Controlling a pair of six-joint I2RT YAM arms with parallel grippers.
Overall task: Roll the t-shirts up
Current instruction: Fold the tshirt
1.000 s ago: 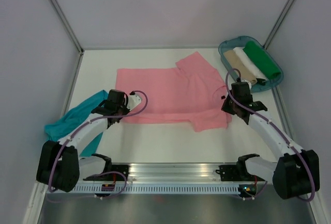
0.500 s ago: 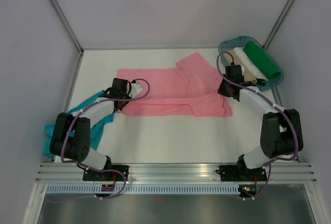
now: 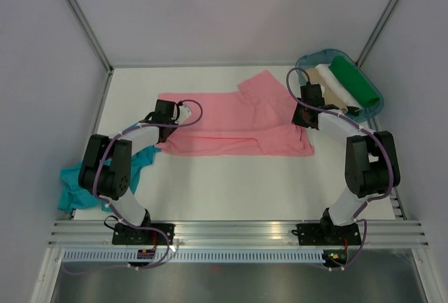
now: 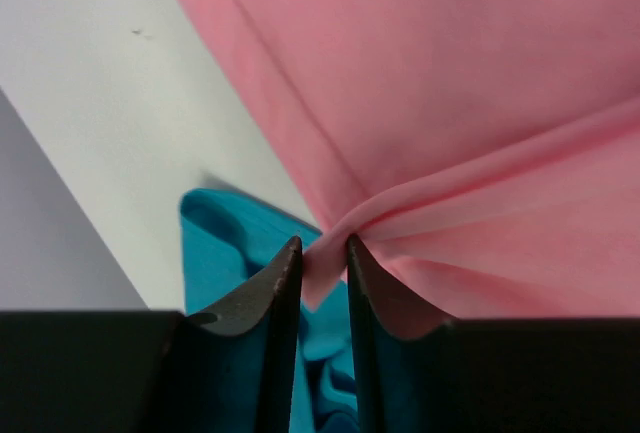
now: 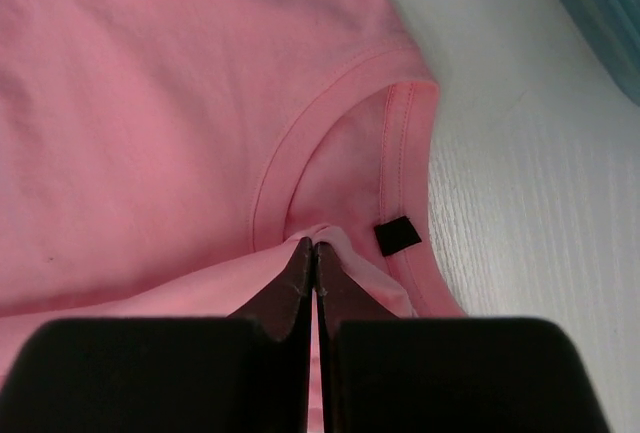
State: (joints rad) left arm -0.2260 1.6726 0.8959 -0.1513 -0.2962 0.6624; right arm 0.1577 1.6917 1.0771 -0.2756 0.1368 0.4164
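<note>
Both hands pinch the salmon pink t-shirt [image 3: 224, 124], spread on the table [image 3: 231, 184]: the left hand [image 4: 322, 253] grips its hem edge, the right hand [image 5: 314, 249] a fold beside its collar. The teal blue t-shirt [image 3: 84, 173] lies crumpled just beside the hem end.

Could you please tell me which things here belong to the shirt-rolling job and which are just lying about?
Part of the job:
- pink tee, spread flat
- teal tee, crumpled at the left
- left pincer and right pincer, each pinching the pink tee

Also part of the job:
- tray, far right corner
- rolled cloths inside it
</note>
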